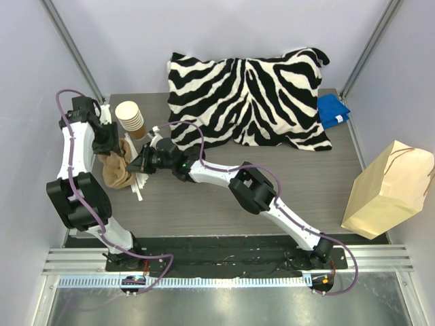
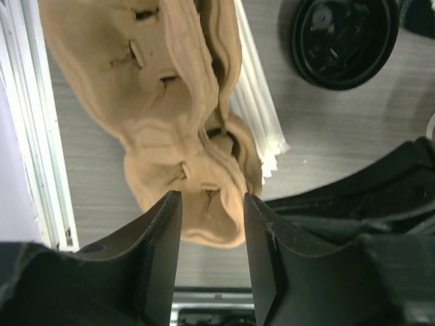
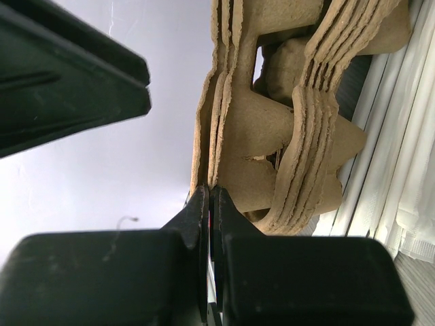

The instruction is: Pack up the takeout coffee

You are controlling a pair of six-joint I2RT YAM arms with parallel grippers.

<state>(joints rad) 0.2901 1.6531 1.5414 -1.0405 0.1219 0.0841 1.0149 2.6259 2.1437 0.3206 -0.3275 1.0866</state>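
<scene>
here | grey wood-grain table (image 1: 204, 207) | pale walls (image 1: 204, 27) | zebra pillow (image 1: 251, 95) at back

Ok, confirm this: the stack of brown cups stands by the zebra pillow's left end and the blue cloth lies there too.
No: the top external view shows the blue cloth at the zebra pillow's right end. The stack of brown cups is by its left end.
</scene>
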